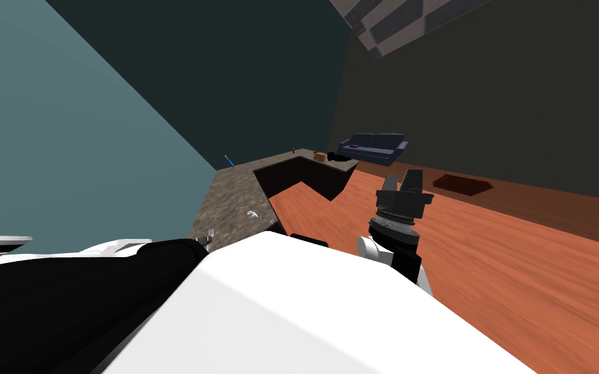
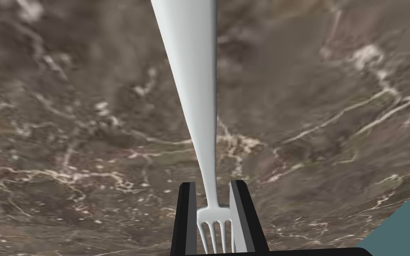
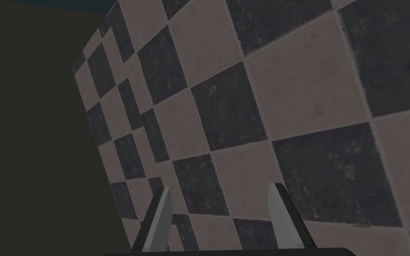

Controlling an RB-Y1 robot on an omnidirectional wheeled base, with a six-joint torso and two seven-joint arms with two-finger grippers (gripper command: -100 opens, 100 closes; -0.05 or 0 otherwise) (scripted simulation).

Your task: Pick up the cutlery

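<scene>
left gripper (image 2: 213,185) clenched on the fork (image 2: 191,66) over the marbled counter (image 2: 79,133); right gripper (image 3: 220,187) released.

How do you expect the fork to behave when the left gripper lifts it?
The fork looks thin and rigid, so it probably won't bend. The left gripper holds it at the tines, so the long handle may pivot. Its smooth surface could slip between the flat fingers.

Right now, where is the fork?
The fork is on my left, pinched at its tines between the fingers of the left gripper, its handle reaching out over the brown marbled counter; the head view shows it at the counter's near end.
</scene>
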